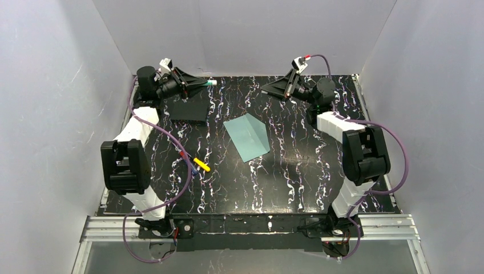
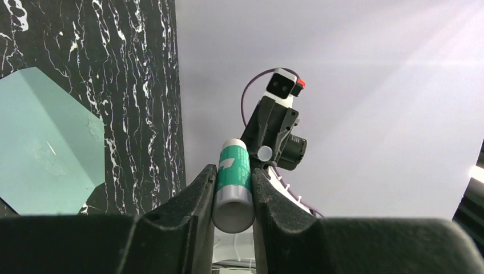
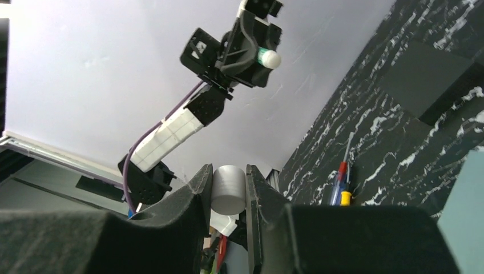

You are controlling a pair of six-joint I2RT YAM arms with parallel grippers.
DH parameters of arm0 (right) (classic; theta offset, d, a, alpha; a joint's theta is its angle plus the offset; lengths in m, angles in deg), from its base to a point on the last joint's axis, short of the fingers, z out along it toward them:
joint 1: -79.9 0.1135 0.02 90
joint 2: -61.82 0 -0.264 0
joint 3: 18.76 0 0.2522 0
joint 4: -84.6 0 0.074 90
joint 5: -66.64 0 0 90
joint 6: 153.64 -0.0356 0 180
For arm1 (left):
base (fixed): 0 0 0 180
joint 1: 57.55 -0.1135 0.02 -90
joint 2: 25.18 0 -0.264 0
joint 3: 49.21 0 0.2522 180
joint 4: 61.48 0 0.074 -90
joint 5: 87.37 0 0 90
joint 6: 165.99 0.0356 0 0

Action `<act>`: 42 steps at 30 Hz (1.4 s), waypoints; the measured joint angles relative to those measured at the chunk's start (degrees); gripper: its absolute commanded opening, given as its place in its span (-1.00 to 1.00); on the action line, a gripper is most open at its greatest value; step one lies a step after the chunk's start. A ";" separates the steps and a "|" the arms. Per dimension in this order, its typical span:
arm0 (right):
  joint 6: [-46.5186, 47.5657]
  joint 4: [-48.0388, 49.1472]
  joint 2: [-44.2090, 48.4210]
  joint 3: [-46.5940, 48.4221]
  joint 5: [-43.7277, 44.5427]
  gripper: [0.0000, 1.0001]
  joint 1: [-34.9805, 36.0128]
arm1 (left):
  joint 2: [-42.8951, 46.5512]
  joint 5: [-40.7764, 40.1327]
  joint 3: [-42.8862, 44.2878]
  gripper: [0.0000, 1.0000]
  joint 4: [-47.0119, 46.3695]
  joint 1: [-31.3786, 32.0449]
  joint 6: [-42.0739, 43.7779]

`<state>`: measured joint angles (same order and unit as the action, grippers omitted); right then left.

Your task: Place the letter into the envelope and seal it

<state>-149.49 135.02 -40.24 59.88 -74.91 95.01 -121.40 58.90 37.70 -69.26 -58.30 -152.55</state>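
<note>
**Both grippers loaded at the far edge, envelope alone mid-table**

In the top view the left arm runs close along the left wall. The left gripper [image 1: 202, 83] hangs at about 10 o'clock over the far edge of the table [image 1: 297, 182], pointing toward 3 o'clock. Its fingers are clamped on a glue stick [image 2: 233, 188], whose teal-and-white end sticks out past them.

Just below it, at 7 o'clock, a dark flat pad [image 1: 190, 108] lies square to the table. Nearer the arms, a small cluster of screwdrivers [image 1: 198, 164] lies beside the left arm's cable.

The teal envelope [image 1: 246, 137] lies flat near the centre. It is skewed, with its long edges running from 11 to 5 o'clock. It lies well apart from the pad, the screwdrivers and both arms, with bare marble on every side. The letter shows in no view, and whether it is inside the envelope cannot be told.

At 1 o'clock the right gripper [image 3: 228, 169] faces the left one across an open gap. Its fingers are pinched on a short grey cylinder [image 3: 228, 191]. The right arm folds back along the right table edge, near the wall.
</note>
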 measured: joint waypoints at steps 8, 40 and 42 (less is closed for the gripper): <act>42.36 -52.63 0.44 12.26 10.21 -0.97 5.51 | 0.11 -0.42 -2.56 -1.00 -0.72 1.64 1.55; 60.06 -103.47 9.40 -10.60 63.65 -0.15 23.61 | 6.58 -15.15 -5.18 -1.00 44.06 3.67 39.76; 59.84 -103.14 9.46 -10.71 63.65 -0.04 23.61 | 6.58 -15.15 -5.18 -1.00 44.09 3.67 39.76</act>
<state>-89.64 31.88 -30.78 49.17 -11.26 118.62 -114.82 43.76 32.52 -25.17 -54.63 -112.79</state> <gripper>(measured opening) 0.407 0.218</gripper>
